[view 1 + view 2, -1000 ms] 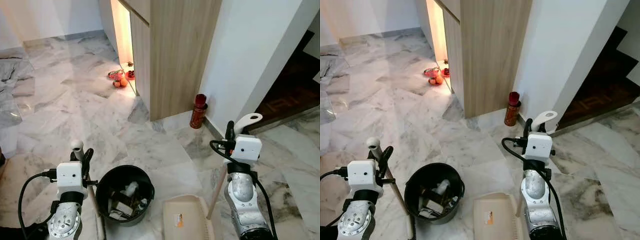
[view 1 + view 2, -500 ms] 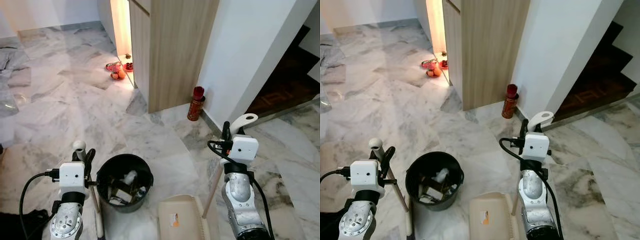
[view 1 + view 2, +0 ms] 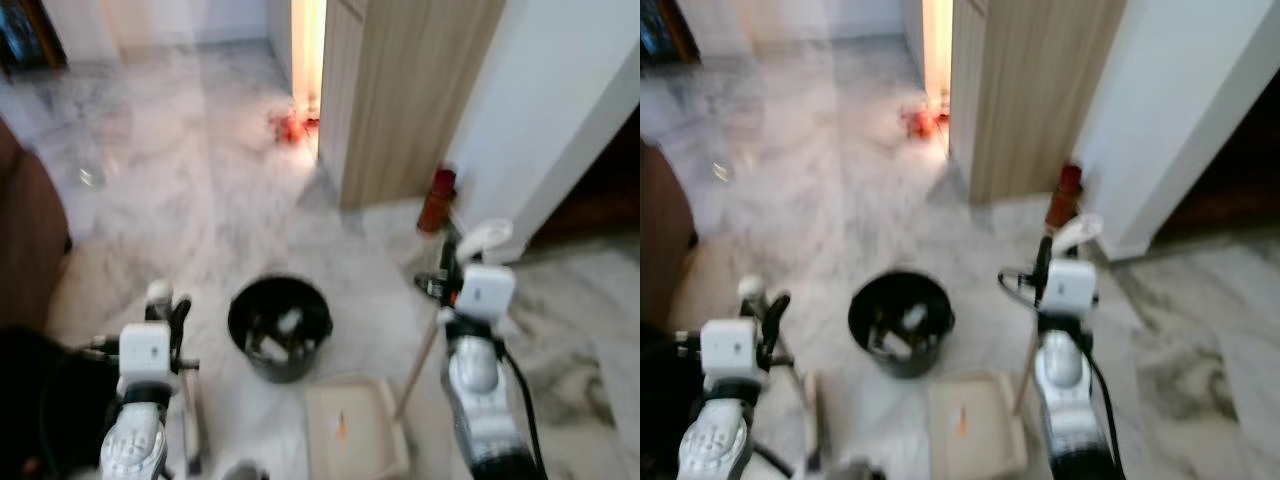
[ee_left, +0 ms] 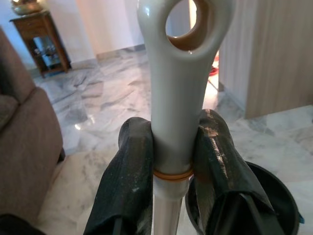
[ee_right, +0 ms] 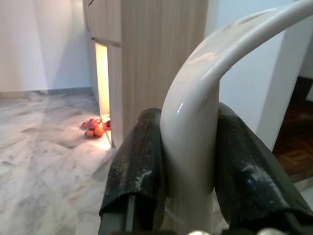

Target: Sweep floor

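My left gripper (image 3: 166, 306) is shut on the white broom handle (image 4: 178, 93), just below its hanging hole; the black fingers (image 4: 131, 166) press it from both sides. The broom's stick (image 3: 190, 425) runs down to the floor at my left. The curved white dustpan handle (image 5: 194, 103) sits in my right gripper (image 3: 454, 264), which is shut on it. Its pole (image 3: 414, 366) slants down to the cream dustpan (image 3: 354, 440) lying on the marble floor. A black bin (image 3: 279, 324) holding rubbish stands between the two arms. The head views are blurred.
A wooden cabinet (image 3: 410, 90) and a white wall (image 3: 560, 110) stand ahead, with a red bottle (image 3: 434, 200) at the corner. Small red things (image 3: 290, 125) lie by the lit gap. A brown sofa (image 3: 30, 240) is at my left, dark stairs (image 3: 605, 190) at my right.
The camera has shifted and the picture is blurred now; the sofa has come into view at the left. Both grippers still hold their handles as before.
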Controlling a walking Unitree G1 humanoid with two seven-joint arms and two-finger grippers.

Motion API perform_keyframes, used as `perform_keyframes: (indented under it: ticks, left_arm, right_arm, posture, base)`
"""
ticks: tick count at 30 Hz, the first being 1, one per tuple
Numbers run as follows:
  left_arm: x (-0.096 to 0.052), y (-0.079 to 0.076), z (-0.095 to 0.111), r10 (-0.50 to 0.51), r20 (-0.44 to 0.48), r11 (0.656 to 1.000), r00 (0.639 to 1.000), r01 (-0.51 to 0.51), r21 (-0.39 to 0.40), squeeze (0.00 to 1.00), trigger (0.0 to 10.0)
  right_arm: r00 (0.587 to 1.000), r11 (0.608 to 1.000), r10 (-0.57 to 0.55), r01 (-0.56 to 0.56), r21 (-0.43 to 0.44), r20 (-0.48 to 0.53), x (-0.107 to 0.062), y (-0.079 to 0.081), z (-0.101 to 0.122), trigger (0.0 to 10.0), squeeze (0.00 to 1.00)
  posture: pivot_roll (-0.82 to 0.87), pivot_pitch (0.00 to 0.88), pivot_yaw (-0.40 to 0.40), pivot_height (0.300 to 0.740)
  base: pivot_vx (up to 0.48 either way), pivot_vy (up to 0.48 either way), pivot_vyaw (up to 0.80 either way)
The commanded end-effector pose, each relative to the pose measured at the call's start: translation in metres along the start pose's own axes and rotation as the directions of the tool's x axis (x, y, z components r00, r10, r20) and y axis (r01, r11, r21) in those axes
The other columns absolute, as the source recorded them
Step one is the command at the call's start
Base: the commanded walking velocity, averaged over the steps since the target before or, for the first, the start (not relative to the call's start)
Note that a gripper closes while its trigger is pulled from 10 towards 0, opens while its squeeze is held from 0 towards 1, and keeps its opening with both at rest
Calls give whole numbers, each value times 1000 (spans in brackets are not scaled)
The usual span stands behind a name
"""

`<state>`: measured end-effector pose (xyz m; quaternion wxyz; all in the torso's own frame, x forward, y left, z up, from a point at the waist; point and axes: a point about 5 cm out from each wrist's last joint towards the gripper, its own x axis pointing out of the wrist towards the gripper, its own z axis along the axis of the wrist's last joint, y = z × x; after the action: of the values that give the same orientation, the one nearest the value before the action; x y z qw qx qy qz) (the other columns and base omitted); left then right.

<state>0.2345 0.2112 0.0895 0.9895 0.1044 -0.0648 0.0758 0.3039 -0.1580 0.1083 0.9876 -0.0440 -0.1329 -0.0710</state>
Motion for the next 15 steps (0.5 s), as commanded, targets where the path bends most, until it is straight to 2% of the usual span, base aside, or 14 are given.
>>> perform_keyframes:
  ticks: [1,15]
  left_arm:
    - [1,-3,7,-2,36,1000,999,3,-2,4,10000]
    - [1,-5,7,-2,40,1000,999,2,-6,4,10000]
  right_arm:
    - [1000,1000,-5,5,-14,18,1,-5,2,10000,0]
    - [1000,1000,3,-3,5,9,2,-5,2,10000,0]
  posture:
    - [52,104,-52,740]
    - [53,100,-55,740]
  base:
    - [-296,0,0]
    - [-274,0,0]
